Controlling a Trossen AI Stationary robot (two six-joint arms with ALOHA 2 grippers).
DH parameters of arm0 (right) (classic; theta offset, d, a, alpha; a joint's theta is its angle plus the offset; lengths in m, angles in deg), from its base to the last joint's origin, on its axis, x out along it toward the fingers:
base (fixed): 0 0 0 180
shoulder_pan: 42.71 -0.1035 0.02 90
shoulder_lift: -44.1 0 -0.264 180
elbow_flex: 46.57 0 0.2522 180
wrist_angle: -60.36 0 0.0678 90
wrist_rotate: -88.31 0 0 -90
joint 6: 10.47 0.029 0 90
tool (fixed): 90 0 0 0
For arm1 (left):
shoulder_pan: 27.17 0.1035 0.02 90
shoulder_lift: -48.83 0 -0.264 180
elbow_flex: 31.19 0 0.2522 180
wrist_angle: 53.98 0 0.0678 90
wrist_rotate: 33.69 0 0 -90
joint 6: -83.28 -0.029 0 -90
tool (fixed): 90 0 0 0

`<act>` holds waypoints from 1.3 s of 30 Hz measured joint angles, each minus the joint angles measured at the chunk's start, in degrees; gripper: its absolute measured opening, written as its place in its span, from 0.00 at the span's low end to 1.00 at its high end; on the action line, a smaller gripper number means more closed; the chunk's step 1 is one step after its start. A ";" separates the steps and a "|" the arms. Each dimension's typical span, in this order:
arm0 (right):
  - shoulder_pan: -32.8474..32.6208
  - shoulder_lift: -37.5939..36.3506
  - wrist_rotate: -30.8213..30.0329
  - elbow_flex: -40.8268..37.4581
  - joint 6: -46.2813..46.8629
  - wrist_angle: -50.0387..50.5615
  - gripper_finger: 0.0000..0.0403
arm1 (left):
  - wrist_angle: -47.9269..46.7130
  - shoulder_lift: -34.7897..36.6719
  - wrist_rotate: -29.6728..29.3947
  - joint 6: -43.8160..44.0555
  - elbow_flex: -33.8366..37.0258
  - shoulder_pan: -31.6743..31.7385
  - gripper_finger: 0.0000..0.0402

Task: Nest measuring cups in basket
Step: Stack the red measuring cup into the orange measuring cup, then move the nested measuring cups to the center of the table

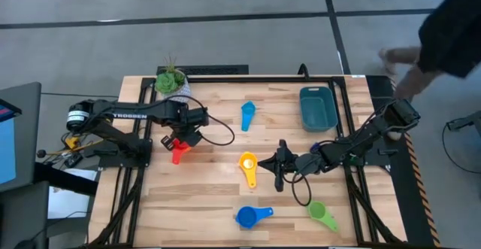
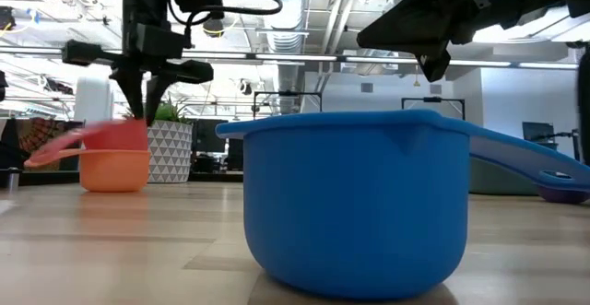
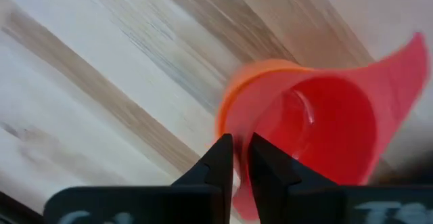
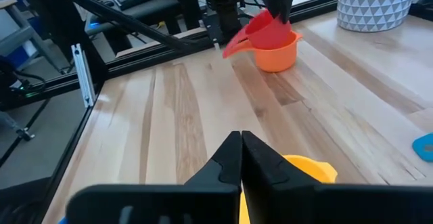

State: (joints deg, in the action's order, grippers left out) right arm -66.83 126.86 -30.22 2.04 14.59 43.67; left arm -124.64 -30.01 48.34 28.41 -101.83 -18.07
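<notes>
Table — plant pot beside red cup.

White capital letters reading "TROSSEN" run along the upper link of the left arm in the high view, where the dark link stretches across the left side of the bench. The lettering is small, yet the brand name can be made out. In the left wrist view, pale marks show on the dark body of the left claw at the picture's lower edge, but they are cut off and cannot be read. No other text, label, number or sign can be read in any of the views.
</notes>
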 joint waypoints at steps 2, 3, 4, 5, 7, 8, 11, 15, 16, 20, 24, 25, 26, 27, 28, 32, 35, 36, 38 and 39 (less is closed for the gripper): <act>0.00 0.00 0.00 0.00 0.01 0.01 0.05 | 1.52 -0.02 -0.24 0.00 0.81 0.00 0.11; 0.00 0.00 0.02 0.00 0.02 0.01 0.06 | 1.59 -0.02 -0.39 -0.02 1.03 0.00 0.12; 0.00 0.00 0.02 0.00 0.02 0.01 0.06 | 1.52 -0.02 -0.41 -0.02 1.15 0.00 0.13; 0.00 0.00 0.04 0.00 0.02 0.01 0.07 | 1.53 -0.02 -0.62 -0.01 1.22 0.00 0.13; 0.00 0.00 0.10 0.00 0.02 0.03 0.08 | 1.53 -0.02 -1.29 0.80 1.28 0.00 0.14; 0.00 0.00 0.13 0.00 0.04 0.03 0.08 | 1.52 -0.02 -1.40 1.72 1.28 0.00 0.15; 0.00 0.00 0.13 0.00 0.25 0.02 0.09 | 1.54 -0.02 -1.46 4.89 1.28 0.00 0.16; -0.14 0.00 0.09 0.00 0.81 0.03 0.08 | 2.35 -0.02 -3.43 17.22 1.28 0.23 0.17; -0.19 0.00 0.07 0.00 1.44 0.03 0.08 | 2.68 -0.02 -5.19 22.23 1.28 0.45 0.17; -0.22 0.00 0.08 0.00 2.36 0.15 0.08 | 1.09 -0.02 -8.72 35.97 1.28 2.82 0.17; 0.35 0.00 0.07 0.00 2.67 1.13 0.12 | 1.01 -0.02 -0.43 44.71 1.28 6.56 0.17; 0.53 0.00 0.07 0.00 3.23 1.41 0.13 | 1.16 -0.02 1.57 46.64 1.28 7.56 0.17; 0.67 0.00 0.05 0.00 3.61 1.62 0.14 | 1.19 -0.02 2.81 47.89 1.33 8.38 0.17; 0.70 0.00 0.03 0.00 3.86 1.74 0.15 | 1.28 0.00 3.16 48.68 1.60 9.03 0.17; 0.70 0.00 -0.02 0.00 4.01 1.80 0.16 | 1.22 0.02 2.72 49.29 1.95 9.50 0.17; 0.63 0.00 0.02 0.00 4.55 1.83 0.19 | 2.11 0.02 0.66 50.18 5.02 11.32 0.22; 0.50 0.00 0.00 0.00 4.95 1.91 0.22 | 4.69 0.02 1.52 51.02 8.63 12.61 0.29; 0.50 0.00 0.00 0.00 4.96 1.93 0.22 | 5.82 0.02 1.83 51.06 9.73 12.75 0.32; 0.53 0.01 0.00 0.00 4.98 1.93 0.23 | 7.34 0.02 2.51 51.00 11.58 12.90 0.37; 0.53 0.02 0.00 0.00 4.99 1.93 0.24 | 8.15 0.02 2.78 50.64 12.39 12.88 0.40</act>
State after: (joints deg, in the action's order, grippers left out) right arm -66.31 126.88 -30.22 2.04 19.58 45.61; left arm -116.48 -29.99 51.12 79.05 -89.44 -5.19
